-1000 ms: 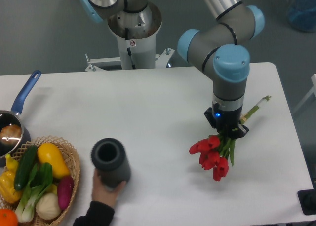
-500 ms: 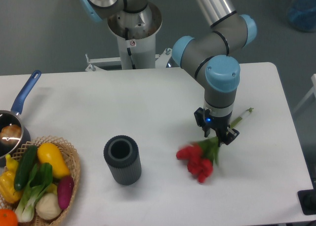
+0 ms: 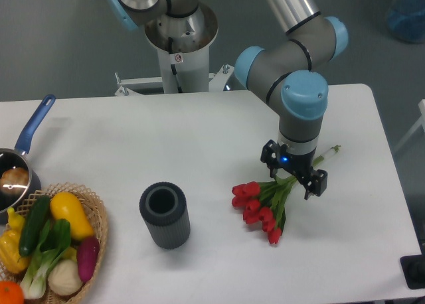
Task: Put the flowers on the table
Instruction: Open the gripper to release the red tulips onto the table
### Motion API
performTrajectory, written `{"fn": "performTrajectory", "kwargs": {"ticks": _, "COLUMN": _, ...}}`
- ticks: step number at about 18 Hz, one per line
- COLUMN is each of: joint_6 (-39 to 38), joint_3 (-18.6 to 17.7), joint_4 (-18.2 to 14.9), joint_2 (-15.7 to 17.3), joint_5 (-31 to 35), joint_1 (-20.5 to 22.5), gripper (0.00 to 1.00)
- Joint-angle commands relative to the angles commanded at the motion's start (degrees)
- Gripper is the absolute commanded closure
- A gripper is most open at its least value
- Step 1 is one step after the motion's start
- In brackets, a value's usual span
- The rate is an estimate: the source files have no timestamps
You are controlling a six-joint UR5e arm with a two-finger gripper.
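Observation:
The flowers (image 3: pixel 257 206), a bunch of red tulips with green stems, lie flat on the white table (image 3: pixel 133 138) right of the middle. Their red heads point to the lower left and the stem ends (image 3: pixel 330 151) point to the upper right. My gripper (image 3: pixel 293 172) points straight down over the middle of the stems. Its jaws stand apart on either side of the stems, so it is open. The stems under the gripper are partly hidden.
A dark grey ribbed cylinder (image 3: pixel 165 215) stands upright left of the flowers. A wicker basket (image 3: pixel 99 218) of vegetables sits at the front left corner. A pan with a blue handle (image 3: pixel 34 123) is at the left edge. The arm's base (image 3: pixel 179 42) stands behind the table.
The gripper carried the flowers a little left and down. The bunch now lies on the table and the jaws have spread apart. A person's hand at the cylinder has gone.

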Motion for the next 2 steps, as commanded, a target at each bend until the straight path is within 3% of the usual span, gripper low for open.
{"fn": "performTrajectory", "kwargs": {"ticks": 2, "joint_6": -0.35, "joint_3": 0.0, "joint_4": 0.0, "joint_2": 0.09, "joint_5": 0.09, "joint_1": 0.0, "gripper": 0.0}}
